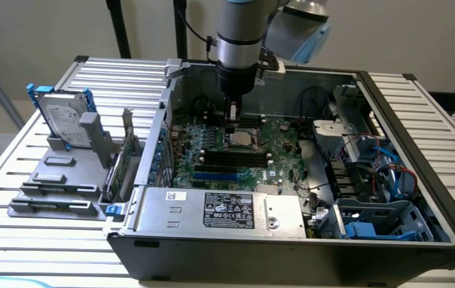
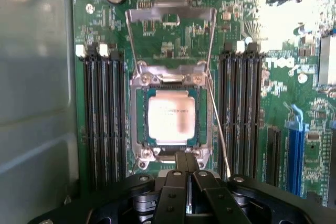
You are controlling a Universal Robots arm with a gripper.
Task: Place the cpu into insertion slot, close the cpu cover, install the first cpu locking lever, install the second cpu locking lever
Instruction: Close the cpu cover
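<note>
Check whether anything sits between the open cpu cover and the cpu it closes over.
Nothing lies on the cpu. The cpu cover stands open, but the shut fingers hover at the insertion slot's opposite edge, possibly in its path.

The arm (image 1: 239,36) comes almost straight down from above, its silver wrist (image 1: 237,51) section upright. The black gripper (image 1: 234,117) points downward, just above the insertion slot (image 1: 241,139). The two fingers (image 2: 181,163) are pressed flat together with nothing between them, and their tips meet over one edge of the slot's rim. Whether they touch it cannot be told. The black linkages spread to either side behind them.
</note>
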